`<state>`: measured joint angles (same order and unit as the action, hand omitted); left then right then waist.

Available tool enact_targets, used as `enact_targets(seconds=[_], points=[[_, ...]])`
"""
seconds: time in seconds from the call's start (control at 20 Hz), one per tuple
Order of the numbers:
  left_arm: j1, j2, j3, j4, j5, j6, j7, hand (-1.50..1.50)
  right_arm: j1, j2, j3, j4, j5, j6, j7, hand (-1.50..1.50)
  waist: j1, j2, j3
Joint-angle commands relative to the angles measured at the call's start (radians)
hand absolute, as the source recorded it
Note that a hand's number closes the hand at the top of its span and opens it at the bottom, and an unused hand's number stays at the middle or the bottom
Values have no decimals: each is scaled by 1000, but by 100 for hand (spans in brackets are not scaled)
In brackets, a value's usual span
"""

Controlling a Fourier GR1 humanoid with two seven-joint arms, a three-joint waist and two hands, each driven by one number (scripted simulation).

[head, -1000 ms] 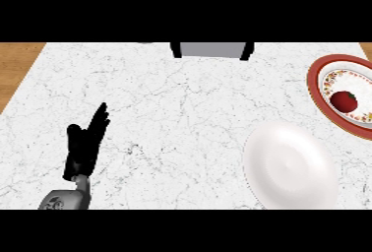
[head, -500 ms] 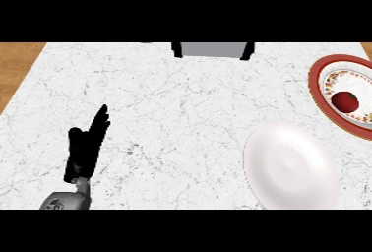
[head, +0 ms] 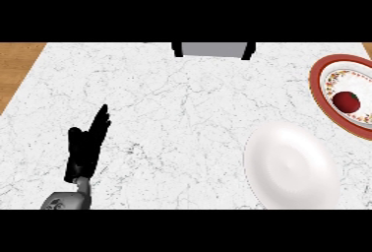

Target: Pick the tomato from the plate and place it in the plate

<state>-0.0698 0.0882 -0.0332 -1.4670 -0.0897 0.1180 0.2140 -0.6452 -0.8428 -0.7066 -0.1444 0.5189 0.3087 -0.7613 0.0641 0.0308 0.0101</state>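
— Tomato (head: 347, 101), where does it sit?

— On the patterned plate (head: 322, 96) with the red rim, at the right edge of the view, towards the far side of the bench (head: 189, 113). It lies in the plate's pale, decorated centre. The plate itself is cut off by the edge of the view, so only part of it shows.

— And the other plate?

— The plain white plate (head: 292, 165) lies nearer, at the lower right, just beside the patterned one. Whether their rims touch I cannot tell. Nothing lies on it.

— What about the hands?

— Only the left hand (head: 85, 147) shows, at the lower left, coming up from its grey forearm (head: 67, 199). Its fingers are straight and close together, pointing away over the white marbled top, with the thumb set a little apart on the left. It holds nothing and is well apart from both plates and from the tomato. The right hand is nowhere in view.

— Anything else on the bench?

— At the far edge, about the middle, a grey block (head: 213, 49) stands between two dark uprights. Brown wooden floor (head: 16, 69) shows past the bench's left side, and a sliver of it at the top right corner.
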Motion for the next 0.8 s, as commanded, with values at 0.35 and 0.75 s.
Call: enact_targets(seconds=[0.35, 0.75], points=[[-28, 10, 8, 16, -11, 3, -5, 0, 39, -45, -42, 12, -35, 3, -13, -150, -3, 3, 3], [-17, -4, 1, 4, -3, 1, -1, 0, 69, -45, -76, 14, -60, -95, 9, -150, 5, 4, 3]])
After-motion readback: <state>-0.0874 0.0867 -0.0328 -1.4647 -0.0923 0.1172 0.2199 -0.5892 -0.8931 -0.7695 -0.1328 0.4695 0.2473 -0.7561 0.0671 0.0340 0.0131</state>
